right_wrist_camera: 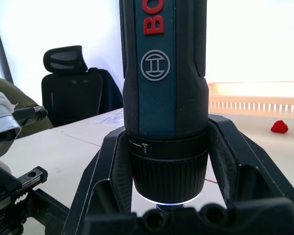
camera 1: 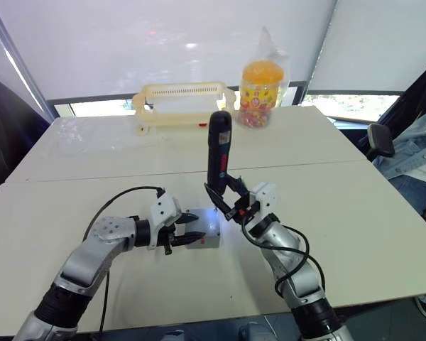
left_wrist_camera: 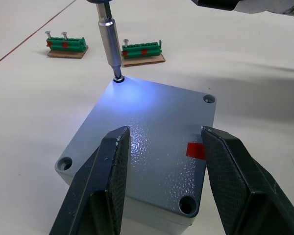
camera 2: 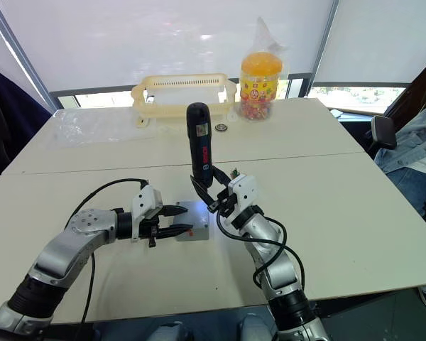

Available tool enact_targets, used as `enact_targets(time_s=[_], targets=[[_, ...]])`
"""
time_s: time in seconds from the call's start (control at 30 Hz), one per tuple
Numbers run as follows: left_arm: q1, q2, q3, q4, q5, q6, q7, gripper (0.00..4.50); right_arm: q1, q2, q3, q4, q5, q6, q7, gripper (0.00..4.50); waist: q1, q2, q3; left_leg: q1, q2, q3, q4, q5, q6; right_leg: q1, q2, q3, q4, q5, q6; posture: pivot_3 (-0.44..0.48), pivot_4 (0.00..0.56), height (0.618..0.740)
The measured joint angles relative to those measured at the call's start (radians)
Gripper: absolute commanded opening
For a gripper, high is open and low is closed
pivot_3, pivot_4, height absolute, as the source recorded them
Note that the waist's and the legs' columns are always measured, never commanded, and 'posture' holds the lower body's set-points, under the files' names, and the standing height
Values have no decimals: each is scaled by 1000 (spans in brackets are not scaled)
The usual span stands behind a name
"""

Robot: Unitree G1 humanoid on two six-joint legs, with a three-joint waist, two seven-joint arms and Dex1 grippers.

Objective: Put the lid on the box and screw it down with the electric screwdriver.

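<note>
The grey lid [left_wrist_camera: 152,122] lies flat on the grey box [camera 1: 207,238] at the table's near middle, and a red mark shows on its top. The black electric screwdriver [camera 1: 219,145] stands upright with my right gripper [camera 1: 231,200] shut around its lower body. Its metal bit [left_wrist_camera: 109,39] sits in the lid's far corner screw hole, and its light glows blue on the lid. My left gripper [camera 1: 184,238] is at the box's left side, open. Its fingers [left_wrist_camera: 112,166] are spread just over the lid's near edge.
Two green terminal blocks [left_wrist_camera: 66,44] holding screws lie on the table beyond the box. A cream plastic basket [camera 1: 181,99] and a bagged candy jar [camera 1: 259,85] stand at the far edge. A person [camera 1: 419,156] sits by the right side.
</note>
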Motion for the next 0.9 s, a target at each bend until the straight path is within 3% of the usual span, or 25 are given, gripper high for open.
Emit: enact_targets(time_s=[0.9], targets=[[0,-24,0,7,1,-16,19,2318,15,-16,13,-34,-7,8,8,1783,2,0,0,0,1,-3,-12,0,0,1,4,-4,-12,0,0,0,150,740]])
